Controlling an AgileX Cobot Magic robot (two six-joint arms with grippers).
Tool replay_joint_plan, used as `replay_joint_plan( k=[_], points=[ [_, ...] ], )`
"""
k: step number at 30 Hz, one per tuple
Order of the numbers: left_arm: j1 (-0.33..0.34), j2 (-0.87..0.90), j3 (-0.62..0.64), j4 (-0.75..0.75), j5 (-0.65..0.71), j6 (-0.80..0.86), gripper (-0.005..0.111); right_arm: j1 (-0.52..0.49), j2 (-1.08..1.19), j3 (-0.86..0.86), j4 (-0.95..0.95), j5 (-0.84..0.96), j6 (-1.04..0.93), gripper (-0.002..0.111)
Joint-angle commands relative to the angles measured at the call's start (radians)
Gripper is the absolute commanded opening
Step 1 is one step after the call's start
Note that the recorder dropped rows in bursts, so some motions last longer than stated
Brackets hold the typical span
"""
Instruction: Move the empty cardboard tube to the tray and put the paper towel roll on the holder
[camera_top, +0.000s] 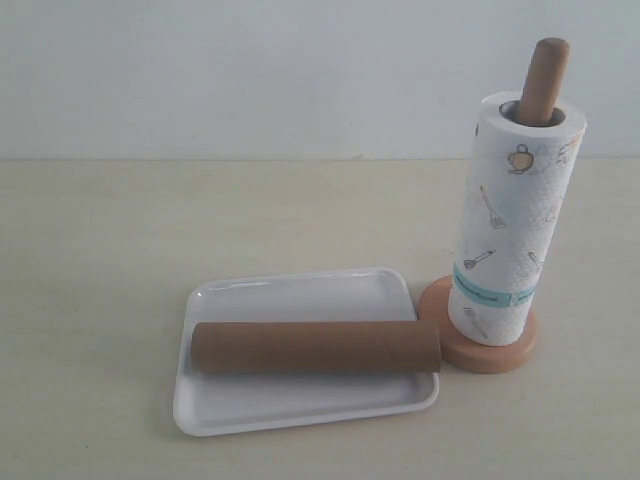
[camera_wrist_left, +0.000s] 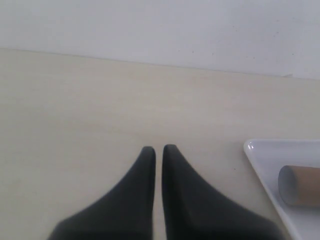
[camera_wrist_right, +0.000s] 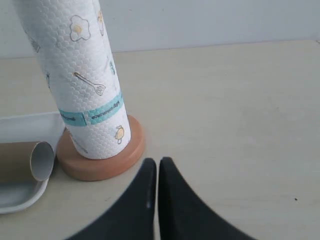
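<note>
Empty cardboard tube (camera_top: 315, 347) lies flat in tray (camera_top: 300, 288); paper towel roll (camera_top: 510, 230) stands threaded on holder (camera_top: 545, 70) just beside. Left fingers (camera_wrist_left: 144, 172) and right fingers (camera_wrist_right: 171, 187) are pressed together, empty, above the surface (camera_top: 100, 250). Tube is probably light and crushable, so pinch gently mid-length; roll is soft and bulky, so grip its sides.

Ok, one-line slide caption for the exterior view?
Cardboard tube lying on the tray, paper towel roll standing on the holder.

Setting: robot test bench, lab-type room.
Pale wood-look table (camera_top: 100, 250) fills the lower frame, plain white wall (camera_top: 250, 70) the top. Staged props sit lower centre and right: tray (camera_top: 300, 285), cardboard tube (camera_top: 315, 347), paper towel roll (camera_top: 510, 240), holder (camera_top: 490, 355). The wrist views show the black left gripper (camera_wrist_left: 158, 148) and right gripper (camera_wrist_right: 157, 161).
</note>
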Motion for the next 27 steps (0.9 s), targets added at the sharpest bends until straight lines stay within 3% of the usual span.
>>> replay_joint_plan(
  k=[1, 27],
  points=[
    [0.005, -0.004, 0.004, -0.004, 0.003, 0.004, 0.005, -0.002, -0.005, -0.001, 0.001, -0.008, 0.004, 0.001],
    [0.005, -0.004, 0.004, -0.004, 0.003, 0.004, 0.005, -0.002, -0.005, -0.001, 0.001, -0.02, 0.004, 0.001]
  ],
)
